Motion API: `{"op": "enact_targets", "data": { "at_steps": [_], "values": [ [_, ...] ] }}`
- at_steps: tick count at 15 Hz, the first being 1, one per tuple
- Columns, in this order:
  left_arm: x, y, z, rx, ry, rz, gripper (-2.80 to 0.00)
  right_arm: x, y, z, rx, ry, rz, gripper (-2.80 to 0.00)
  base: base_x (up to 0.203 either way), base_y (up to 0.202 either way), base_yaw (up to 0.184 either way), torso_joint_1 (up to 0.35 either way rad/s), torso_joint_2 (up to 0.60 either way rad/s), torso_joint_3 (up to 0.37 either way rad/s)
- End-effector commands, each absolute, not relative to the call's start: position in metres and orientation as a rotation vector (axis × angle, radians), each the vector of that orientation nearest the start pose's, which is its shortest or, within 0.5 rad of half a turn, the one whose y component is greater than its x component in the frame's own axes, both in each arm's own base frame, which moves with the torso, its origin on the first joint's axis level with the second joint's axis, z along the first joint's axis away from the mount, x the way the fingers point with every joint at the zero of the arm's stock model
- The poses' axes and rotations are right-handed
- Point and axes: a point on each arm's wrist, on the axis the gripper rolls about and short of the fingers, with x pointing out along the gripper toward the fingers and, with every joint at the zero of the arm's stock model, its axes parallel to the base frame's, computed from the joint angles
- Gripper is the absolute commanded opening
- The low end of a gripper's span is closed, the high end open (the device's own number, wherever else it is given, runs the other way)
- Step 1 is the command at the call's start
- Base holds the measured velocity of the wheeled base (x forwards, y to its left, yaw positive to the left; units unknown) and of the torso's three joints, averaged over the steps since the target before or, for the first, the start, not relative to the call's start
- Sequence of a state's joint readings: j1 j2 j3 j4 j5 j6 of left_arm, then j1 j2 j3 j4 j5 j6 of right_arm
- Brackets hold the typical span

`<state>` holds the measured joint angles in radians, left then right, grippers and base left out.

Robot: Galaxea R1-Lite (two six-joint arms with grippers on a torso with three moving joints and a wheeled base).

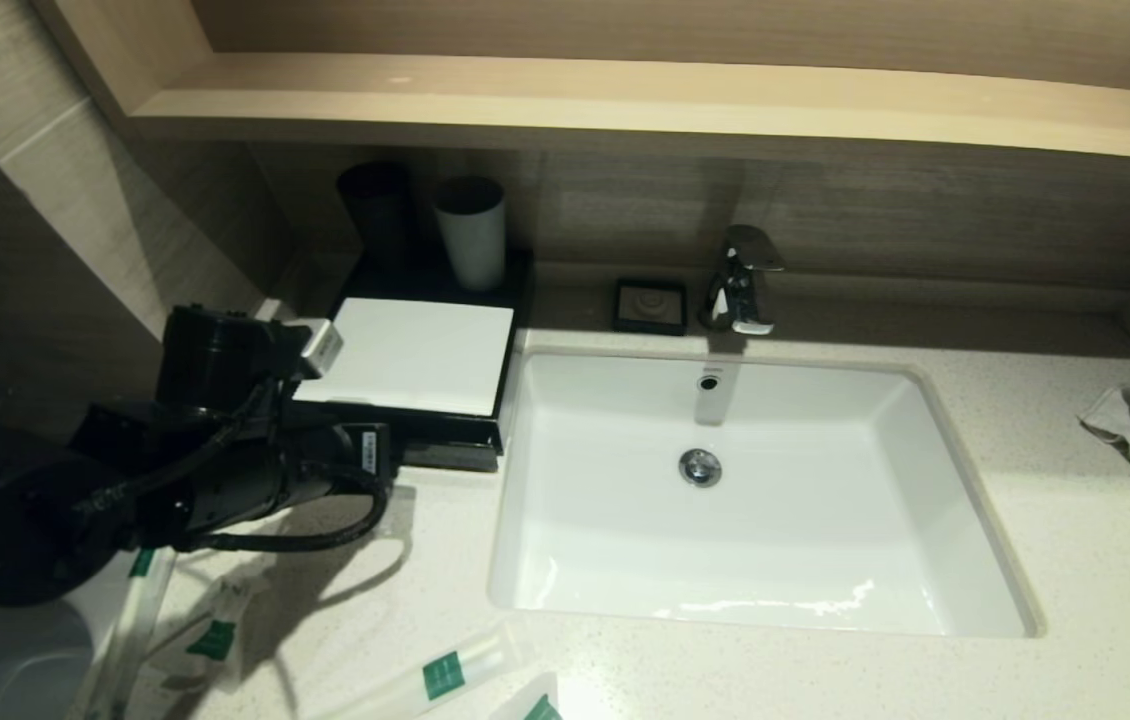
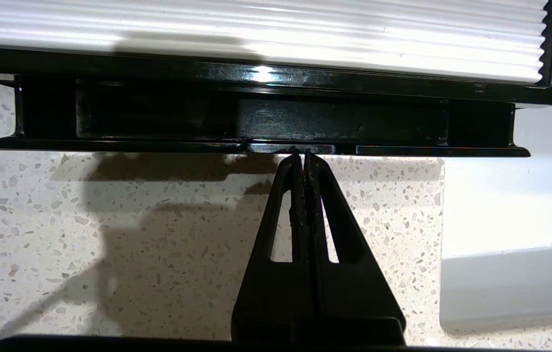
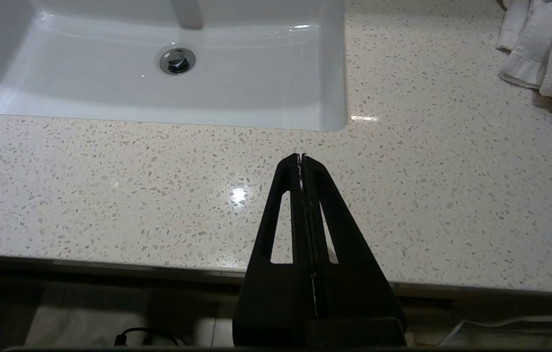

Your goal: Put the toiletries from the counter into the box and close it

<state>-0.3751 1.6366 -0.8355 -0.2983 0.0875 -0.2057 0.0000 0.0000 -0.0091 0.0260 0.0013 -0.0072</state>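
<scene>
Box [image 1: 413,352], flat black rectangle w/ ribbed white top, is sitting on speckled stone bench [image 2: 110,234] left of sink [image 1: 615,590], drawer front facing robot. Left tool [image 2: 304,155], clenched on nothing, is touching glossy drawer lip. Thin translucent green-labelled packets [image 1: 445,675] are lying along bench's near edge. Right tool [image 3: 301,156], clenched, is hovering over the bench.

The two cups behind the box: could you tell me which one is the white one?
The white cup, the one nearer the faucet; the black cup stands beside it, closer to the wall corner.
</scene>
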Motion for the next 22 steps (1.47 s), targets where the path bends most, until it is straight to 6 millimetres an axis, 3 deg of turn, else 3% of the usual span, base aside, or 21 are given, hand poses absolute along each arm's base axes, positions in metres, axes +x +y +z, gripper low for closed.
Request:
{"op": "enact_targets", "data": {
  "at_steps": [1, 9, 15, 22],
  "values": [
    [0.267, -0.103, 0.177, -0.088, 0.515, -0.228, -2.80, -0.024, 0.000, 0.075, -0.008, 0.017, 0.002, -2.80, 0.000, 0.000, 0.000, 0.000, 0.00, 0.000],
    [0.258, -0.099, 0.175, -0.078, 0.517, -0.229, -2.80, -0.024, 0.000, 0.075, -0.008, 0.017, 0.002, -2.80, 0.000, 0.000, 0.000, 0.000, 0.00, 0.000],
    [0.252, -0.097, 0.166, -0.106, 0.355, -0.251, -2.80, -0.024, 0.000, 0.075, -0.008, 0.017, 0.002, -2.80, 0.000, 0.000, 0.000, 0.000, 0.00, 0.000],
    [0.252, -0.097, 0.158, -0.097, 0.382, -0.250, -2.80, -0.024, 0.000, 0.075, -0.009, 0.017, 0.002, -2.80, 0.000, 0.000, 0.000, 0.000, 0.00, 0.000]
  ]
}}
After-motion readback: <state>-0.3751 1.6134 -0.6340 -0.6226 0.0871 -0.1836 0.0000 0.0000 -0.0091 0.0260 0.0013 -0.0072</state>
